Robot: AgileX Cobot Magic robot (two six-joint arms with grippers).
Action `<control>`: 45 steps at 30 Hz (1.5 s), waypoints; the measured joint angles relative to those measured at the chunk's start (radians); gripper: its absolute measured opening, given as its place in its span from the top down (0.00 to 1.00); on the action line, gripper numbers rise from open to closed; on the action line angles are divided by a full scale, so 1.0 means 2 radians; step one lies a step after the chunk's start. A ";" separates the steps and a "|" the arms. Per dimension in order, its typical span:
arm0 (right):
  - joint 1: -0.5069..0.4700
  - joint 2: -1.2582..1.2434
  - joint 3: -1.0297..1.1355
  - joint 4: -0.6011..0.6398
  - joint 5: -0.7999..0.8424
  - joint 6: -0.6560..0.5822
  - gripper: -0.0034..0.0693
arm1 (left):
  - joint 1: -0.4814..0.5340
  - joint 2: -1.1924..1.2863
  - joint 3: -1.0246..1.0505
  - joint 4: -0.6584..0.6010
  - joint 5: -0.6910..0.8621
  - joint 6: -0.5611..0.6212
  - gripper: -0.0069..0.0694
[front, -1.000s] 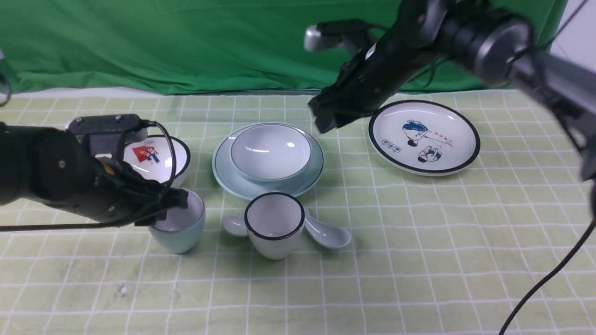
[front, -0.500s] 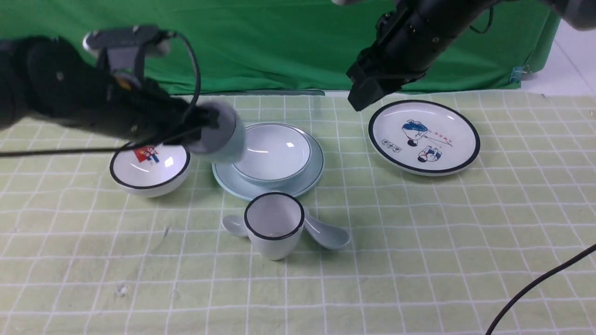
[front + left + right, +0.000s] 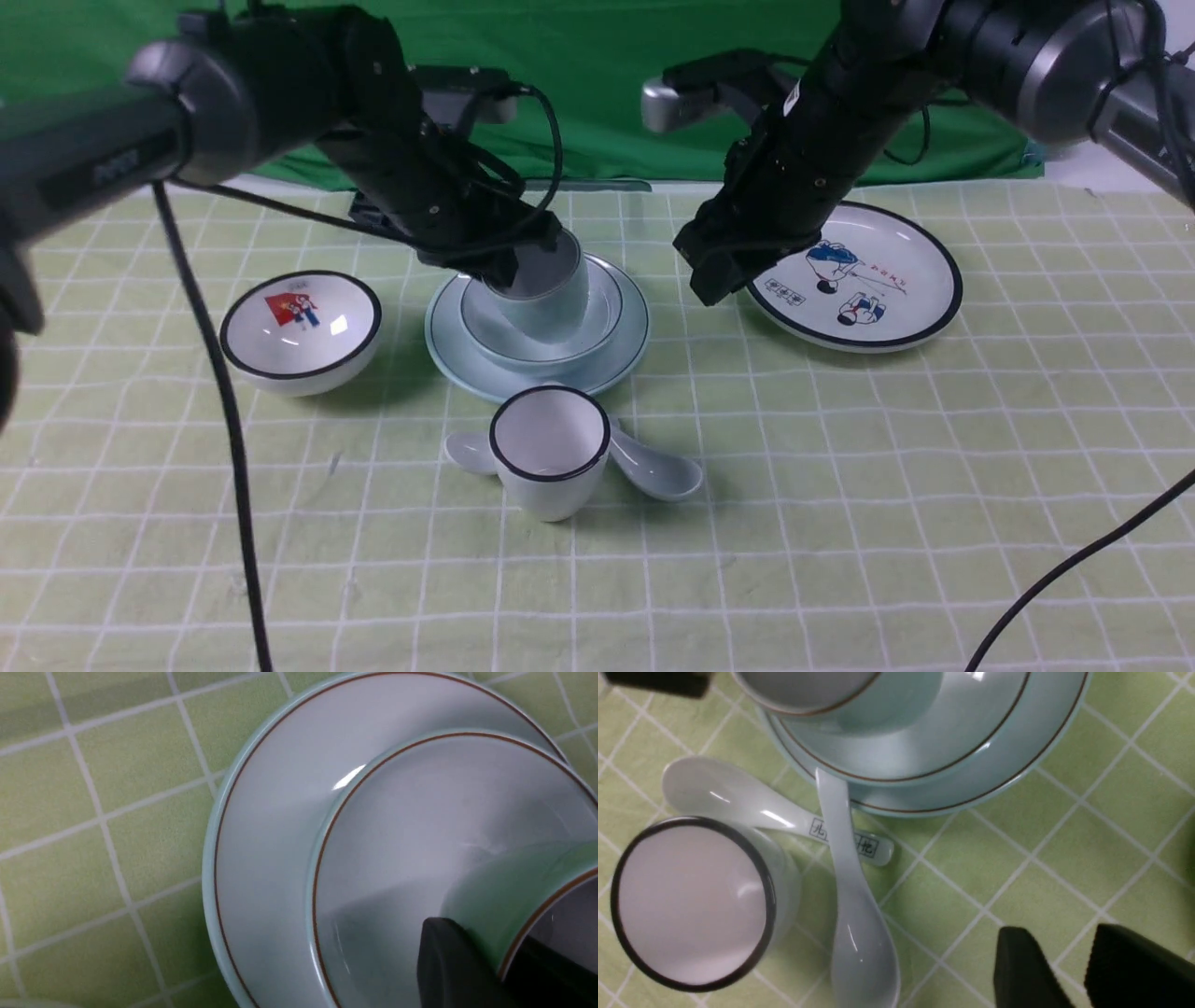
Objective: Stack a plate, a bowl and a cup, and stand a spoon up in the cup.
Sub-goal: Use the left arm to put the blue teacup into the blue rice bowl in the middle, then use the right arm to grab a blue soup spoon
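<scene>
The pale blue-green cup (image 3: 553, 294) is pinched at its rim by my left gripper (image 3: 523, 266), one finger (image 3: 448, 961) outside the wall and the other inside. The cup (image 3: 504, 891) is slightly tilted, low inside the bowl (image 3: 602, 322), which sits on the plate (image 3: 627, 347). The bowl (image 3: 420, 826) and plate (image 3: 271, 812) also show in the left wrist view. The pale blue-white spoon (image 3: 658, 469) lies on the cloth right of a white cup; in the right wrist view the spoon (image 3: 859, 933) has its handle tip at the plate's rim (image 3: 1017, 774). My right gripper (image 3: 708, 280) hovers open and empty (image 3: 1064, 970) right of the stack.
A white black-rimmed cup (image 3: 549, 448) stands in front of the stack, with a whiter spoon (image 3: 467, 453) behind it, crossed under the pale spoon. A white bowl with a red picture (image 3: 301, 322) stands left. A white cartoon plate (image 3: 868, 280) lies right, partly under my right arm.
My left gripper lifted the pale blue-green cup from the cloth at the left, carried it right and lowered it into the bowl. My right arm rose, then came down beside the stack.
</scene>
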 joint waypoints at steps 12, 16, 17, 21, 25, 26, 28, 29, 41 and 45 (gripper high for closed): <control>0.042 0.000 0.000 -0.003 0.009 -0.014 0.45 | -0.003 0.012 -0.067 0.028 0.103 0.006 0.53; 0.059 0.004 0.000 -0.008 0.010 -0.028 0.41 | 0.003 -0.031 -0.077 0.066 0.167 0.010 0.42; 0.060 0.006 0.001 -0.010 0.010 -0.028 0.41 | 0.007 -0.044 -0.077 0.071 0.181 0.010 0.41; 0.060 0.011 0.024 -0.019 -0.004 -0.028 0.41 | 0.026 -0.107 -0.065 0.066 0.198 0.010 0.41; 0.060 0.013 0.074 -0.023 -0.060 -0.028 0.40 | 0.053 -0.216 0.011 0.046 0.169 0.009 0.45; 0.061 0.015 0.081 -0.023 -0.073 -0.028 0.40 | 0.058 -0.249 0.045 0.045 0.152 0.005 0.46; 0.065 0.019 0.085 -0.023 -0.089 -0.028 0.40 | 0.064 -0.295 0.085 0.045 0.128 -0.001 0.49; 0.067 0.022 0.086 -0.023 -0.097 -0.028 0.40 | 0.065 -0.316 0.105 0.045 0.122 -0.002 0.50; 0.088 0.069 0.087 -0.012 -0.134 -0.026 0.41 | 0.068 -0.537 0.398 0.117 0.016 -0.023 0.59; 0.089 0.072 0.087 -0.012 -0.132 -0.026 0.53 | 0.068 -0.561 0.457 0.135 -0.010 -0.029 0.59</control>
